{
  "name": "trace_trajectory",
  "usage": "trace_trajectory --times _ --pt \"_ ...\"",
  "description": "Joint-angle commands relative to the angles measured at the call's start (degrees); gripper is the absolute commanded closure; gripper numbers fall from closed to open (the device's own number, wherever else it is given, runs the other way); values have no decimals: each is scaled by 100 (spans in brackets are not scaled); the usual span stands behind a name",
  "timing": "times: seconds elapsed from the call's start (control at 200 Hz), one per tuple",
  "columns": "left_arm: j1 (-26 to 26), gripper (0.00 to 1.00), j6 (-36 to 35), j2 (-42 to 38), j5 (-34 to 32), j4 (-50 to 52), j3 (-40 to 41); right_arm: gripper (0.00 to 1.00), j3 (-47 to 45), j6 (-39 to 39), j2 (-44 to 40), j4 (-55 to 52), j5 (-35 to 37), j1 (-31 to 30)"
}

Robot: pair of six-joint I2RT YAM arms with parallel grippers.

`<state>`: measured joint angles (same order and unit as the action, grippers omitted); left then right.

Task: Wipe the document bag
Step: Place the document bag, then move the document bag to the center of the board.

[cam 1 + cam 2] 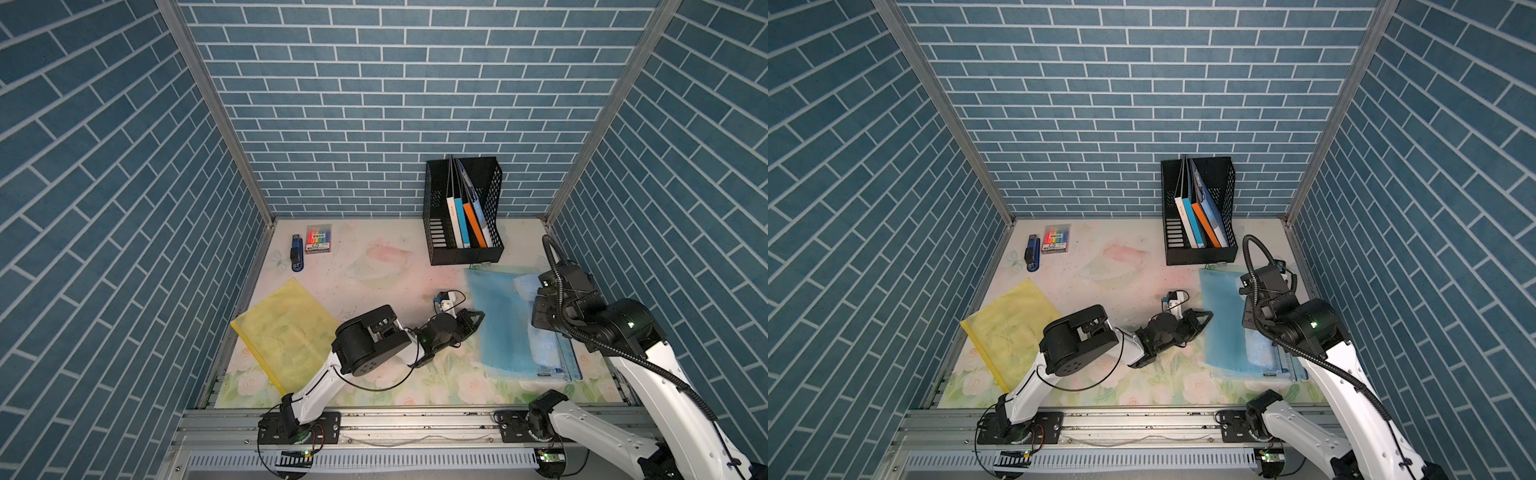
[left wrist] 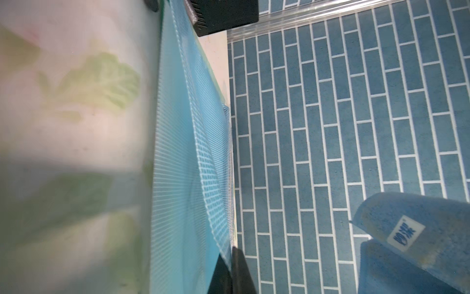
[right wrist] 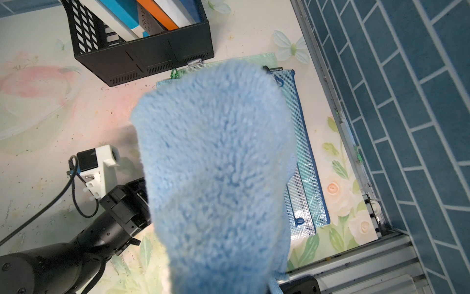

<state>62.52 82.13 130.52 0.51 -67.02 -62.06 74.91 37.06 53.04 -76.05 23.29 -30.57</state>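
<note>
Left claw (image 2: 232,254) clamps the raised edge of the blue mesh document bag (image 1: 498,320); right claw (image 1: 539,311) grips the blue cloth (image 3: 216,165) hanging beneath it. A hard wipe could yank that edge free.

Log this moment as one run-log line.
left gripper: shut on blue document bag edge | right gripper: shut on blue cloth, over the bag | cloth contact: cannot tell

White tag (image 2: 405,233) with blue characters "妙洁" on the blue cloth (image 2: 437,219); other print illegible.
</note>
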Motion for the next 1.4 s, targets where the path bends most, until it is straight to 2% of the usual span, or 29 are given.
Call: trace_trajectory --times 0.0,0.03,0.06,0.085,0.2,0.235,0.43,0.65,0.755,0.83,0.915,1.01,1.11,1.18,1.25,1.32,1.39 --pt "38 87 -8 -10 79 143 61 100 -56 69 -43 64 -26 26" --pt "36 75 -13 -62 22 118 160 100 -73 73 -50 73 -25 27" --pt "27 58 -11 -115 -33 109 257 100 -105 73 -61 86 -40 25" --pt "20 49 1 -172 -82 171 323 100 -136 80 -58 98 -43 26" --pt "-14 28 -102 -475 -271 722 492 100 -244 91 -57 212 -126 32" --pt "-25 25 -147 -597 -335 1034 493 100 -270 91 -55 259 -154 32" --pt "-141 16 -582 -1366 -1036 4124 90 100 -326 69 35 454 -266 33" --pt "-394 12 -823 -2388 -1604 5208 528 100 -320 3 387 728 -523 33" --pt "-789 11 -986 -3244 -1540 5401 1242 100 -341 -8 625 946 -781 -4" --pt "-1217 12 -1075 -4119 -1506 5433 2043 100 -395 -6 761 1153 -856 -135" --pt "-1844 12 -1170 -5336 -1753 5811 2959 100 -443 3 944 1418 -926 -275" --pt "-2787 12 -1505 -6693 -1816 6508 3740 100 -463 37 1235 1726 -1046 -484" --pt "-3928 12 -2060 -7616 -1370 7135 4144 100 -431 62 1611 2005 -1109 -748" --pt "-4658 12 -2386 -7805 -921 7399 4264 100 -386 71 1877 2173 -1172 -882" --pt "-5250 12 -2670 -7580 -509 7501 4284 100 -315 73 2133 2308 -1251 -991" --pt "-5592 12 -2957 -7165 -355 7605 4171 100 -237 65 2333 2383 -1281 -1075" --pt "-5723 12 -3219 -6870 -320 7615 4044 100 -163 65 2466 2415 -1290 -1151"
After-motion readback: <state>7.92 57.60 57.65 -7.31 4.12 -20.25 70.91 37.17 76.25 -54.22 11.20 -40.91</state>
